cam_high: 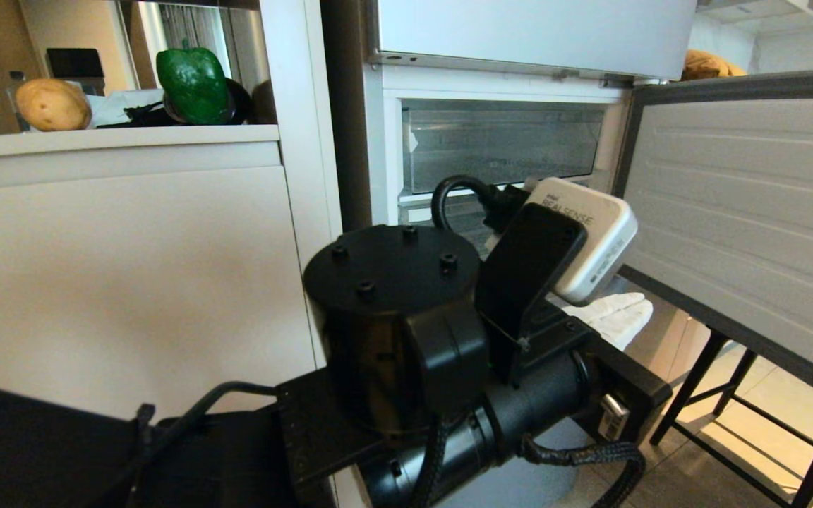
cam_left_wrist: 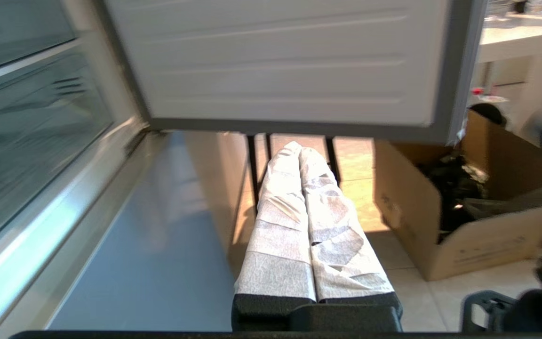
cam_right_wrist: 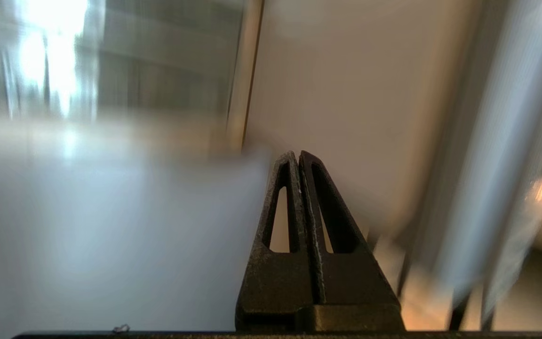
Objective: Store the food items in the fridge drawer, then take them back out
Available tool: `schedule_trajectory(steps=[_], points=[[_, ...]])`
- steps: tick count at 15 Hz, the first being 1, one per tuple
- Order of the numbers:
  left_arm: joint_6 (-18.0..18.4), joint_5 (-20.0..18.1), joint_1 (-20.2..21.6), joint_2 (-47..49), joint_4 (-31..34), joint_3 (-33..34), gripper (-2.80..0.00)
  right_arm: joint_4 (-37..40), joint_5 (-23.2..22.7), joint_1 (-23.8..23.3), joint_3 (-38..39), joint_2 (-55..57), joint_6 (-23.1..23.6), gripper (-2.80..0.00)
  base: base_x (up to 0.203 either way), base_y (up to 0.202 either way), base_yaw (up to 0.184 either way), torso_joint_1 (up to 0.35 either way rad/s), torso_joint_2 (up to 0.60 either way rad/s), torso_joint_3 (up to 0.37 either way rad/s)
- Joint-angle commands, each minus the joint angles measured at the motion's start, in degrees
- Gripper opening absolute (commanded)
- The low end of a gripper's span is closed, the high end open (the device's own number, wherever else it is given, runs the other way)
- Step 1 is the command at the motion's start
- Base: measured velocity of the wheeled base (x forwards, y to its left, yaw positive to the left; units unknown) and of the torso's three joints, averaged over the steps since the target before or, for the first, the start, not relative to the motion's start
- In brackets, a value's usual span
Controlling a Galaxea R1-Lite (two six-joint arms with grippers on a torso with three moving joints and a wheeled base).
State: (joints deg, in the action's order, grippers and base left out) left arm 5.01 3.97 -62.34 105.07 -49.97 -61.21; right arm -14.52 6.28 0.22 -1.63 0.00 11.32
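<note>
Both jaws pressed together, left gripper [cam_left_wrist: 300,149] beneath fridge door [cam_left_wrist: 280,61] edge.

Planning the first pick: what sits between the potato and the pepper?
In the head view, a crumpled white cloth lies on the counter between the potato and the pepper.

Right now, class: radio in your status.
Left gripper shut, empty, by open fridge door. Right gripper shut, empty. Potato, bell pepper on counter; drawer closed.

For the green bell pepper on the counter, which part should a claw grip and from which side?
Grip the bell pepper across its wide lobed body, coming from the front. It stands upright, stem up, on the counter ledge, apart from the potato; its glossy, tapering top would likely slip.
</note>
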Motion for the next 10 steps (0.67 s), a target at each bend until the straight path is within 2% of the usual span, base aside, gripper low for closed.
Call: schedule_trajectory(steps=[1, 3, 4, 5, 8, 10], points=[[0.0, 2.7, 0.8, 0.0, -0.3, 0.1, -2.80, 8.6, -0.1, 0.0, 0.7, 0.0, -1.6, -2.80, 0.000, 0.000, 0.000, 0.000, 0.00, 0.000], [-0.1, 3.7, 1.9, -1.4, -0.3, 0.1, -2.80, 16.7, -4.7, 0.0, -0.5, 0.1, -8.3, -2.80, 0.000, 0.000, 0.000, 0.000, 0.00, 0.000], [0.0, 3.8, 2.1, -2.3, -0.2, 0.3, -2.80, 17.8, -7.0, 0.1, 0.1, 0.1, -8.5, -2.80, 0.000, 0.000, 0.000, 0.000, 0.00, 0.000], [0.0, 3.8, 2.2, -3.3, -0.2, 0.8, -2.80, 18.1, -7.5, 0.0, 0.2, 0.1, -8.2, -2.80, 0.000, 0.000, 0.000, 0.000, 0.00, 0.000], [0.0, 4.0, 3.4, -7.6, -0.2, 2.0, -2.80, 17.8, -5.8, 0.0, -1.3, 0.1, -9.0, -2.80, 0.000, 0.000, 0.000, 0.000, 0.00, 0.000], [0.4, 5.0, 3.5, -13.0, 0.2, 3.8, -2.80, 18.1, -1.8, 0.1, -9.3, 2.0, -10.1, -2.80, 0.000, 0.000, 0.000, 0.000, 0.00, 0.000]])
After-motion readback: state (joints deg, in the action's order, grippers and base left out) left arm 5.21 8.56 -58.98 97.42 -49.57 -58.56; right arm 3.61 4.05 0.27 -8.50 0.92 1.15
